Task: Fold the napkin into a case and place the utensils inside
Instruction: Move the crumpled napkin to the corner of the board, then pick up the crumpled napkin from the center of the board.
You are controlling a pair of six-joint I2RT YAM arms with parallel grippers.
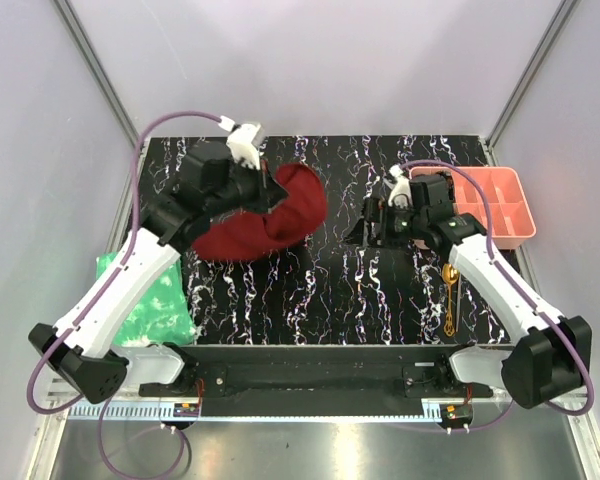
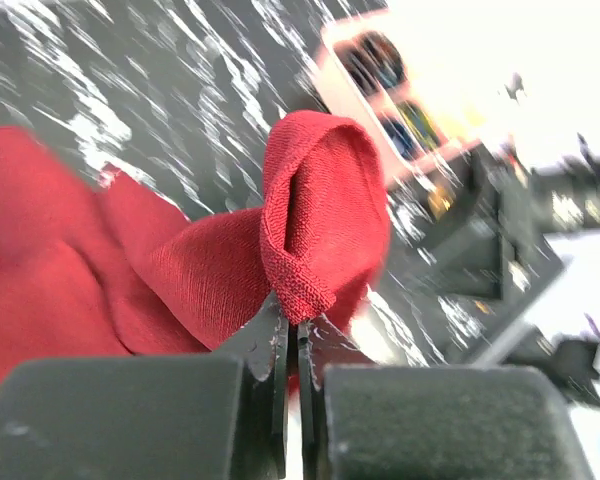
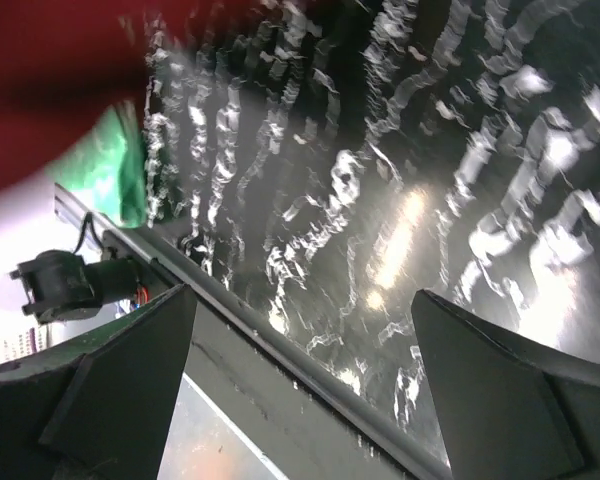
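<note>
The dark red napkin (image 1: 270,225) hangs bunched over the black marbled mat, left of centre. My left gripper (image 1: 277,186) is shut on one hemmed edge of it and holds that edge up; the cloth drapes down to the mat. In the left wrist view the napkin (image 2: 320,215) curls just above the closed left gripper (image 2: 298,325). My right gripper (image 1: 363,232) is open and empty, hovering over the mat's middle; in its wrist view the right gripper (image 3: 305,310) shows wide-apart fingers. Gold utensils (image 1: 449,295) lie on the mat at the right, beside the right arm.
A pink compartment tray (image 1: 485,203) stands at the back right. A bright green crinkled sheet (image 1: 145,300) lies off the mat's left edge, also in the right wrist view (image 3: 110,170). Grey walls enclose the mat (image 1: 320,300).
</note>
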